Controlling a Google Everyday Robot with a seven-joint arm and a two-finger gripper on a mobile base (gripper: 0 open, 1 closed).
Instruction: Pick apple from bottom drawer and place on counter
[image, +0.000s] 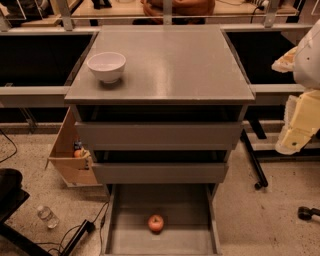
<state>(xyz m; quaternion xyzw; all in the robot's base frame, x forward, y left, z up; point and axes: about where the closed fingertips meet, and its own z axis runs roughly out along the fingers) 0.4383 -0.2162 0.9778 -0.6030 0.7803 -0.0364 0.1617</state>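
The apple (156, 223), small, round and red-orange, lies on the bare grey floor of the open bottom drawer (127, 220), near its middle front. The counter (175, 65) is the flat grey top of the drawer cabinet and carries a white bowl (106, 66) at its left. My gripper (299, 125), pale yellow and white, hangs at the right edge of the view, beside the cabinet at about the height of the upper drawers. It is well above and to the right of the apple and holds nothing that I can see.
Two grey drawers (159, 135) with flat fronts sit slightly pulled out above the bottom one. An open cardboard box (65, 155) with a tiny orange item (78, 153) stands at the left. A water bottle (47, 216) and cables lie on the floor. A black wheeled leg (254, 165) stands at the right.
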